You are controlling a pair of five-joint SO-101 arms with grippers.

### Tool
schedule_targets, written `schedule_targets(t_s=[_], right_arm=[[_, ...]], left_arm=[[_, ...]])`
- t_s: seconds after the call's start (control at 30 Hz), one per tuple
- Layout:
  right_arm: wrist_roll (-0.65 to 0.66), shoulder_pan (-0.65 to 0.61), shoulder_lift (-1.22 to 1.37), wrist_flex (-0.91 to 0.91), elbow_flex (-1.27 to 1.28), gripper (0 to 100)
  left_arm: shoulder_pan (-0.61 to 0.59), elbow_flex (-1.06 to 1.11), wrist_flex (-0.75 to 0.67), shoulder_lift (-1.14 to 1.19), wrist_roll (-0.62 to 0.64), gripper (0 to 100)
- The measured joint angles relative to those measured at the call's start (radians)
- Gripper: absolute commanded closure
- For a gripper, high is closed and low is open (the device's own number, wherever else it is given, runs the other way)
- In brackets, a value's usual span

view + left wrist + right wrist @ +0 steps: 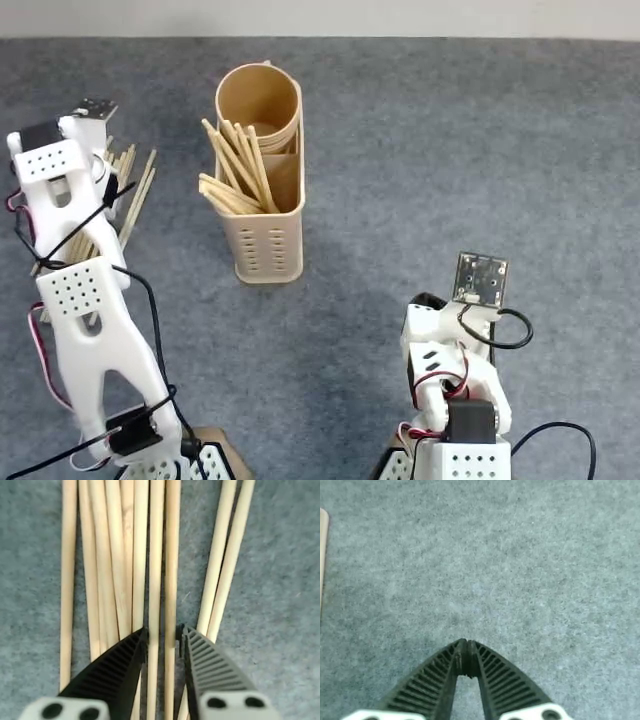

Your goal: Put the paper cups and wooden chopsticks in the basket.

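Paper cups (pixel 258 98): nested, lying in the rear compartment of the basket (pixel 268 250), mouth showing.
Wooden chopsticks, binned (pixel 236 172): a bundle leaning in the basket's front compartment, ends sticking out past the rim.
Loose chopsticks (pixel 137 192): a roughly parallel pile on the grey worktop (pixel 450 150), well apart from the basket, under the left arm.
Basket: tall, beige, with slotted walls; stands upright mid-worktop.
Left end effector (pixel 163 635): low over the loose pile, gap narrow, tips pressed to either side of two chopsticks.
Right end effector (pixel 467 666): tips meeting, holding nothing, over bare worktop.
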Motion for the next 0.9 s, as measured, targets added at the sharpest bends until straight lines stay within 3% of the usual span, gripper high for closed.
schedule_targets(t_s=[0.27, 0.6, 0.9], right_arm=[[0.000, 0.000, 0.000, 0.000, 0.000, 99.4], [0.000, 0.000, 0.000, 0.000, 0.000, 99.4], [0.000, 0.000, 0.000, 0.000, 0.000, 99.4]], left_arm=[[0.008, 0.000, 0.000, 0.000, 0.002, 100], [0.011, -0.015, 0.005, -0.009, 0.002, 100], [0.092, -0.017, 0.009, -0.479, 0.058, 100]])
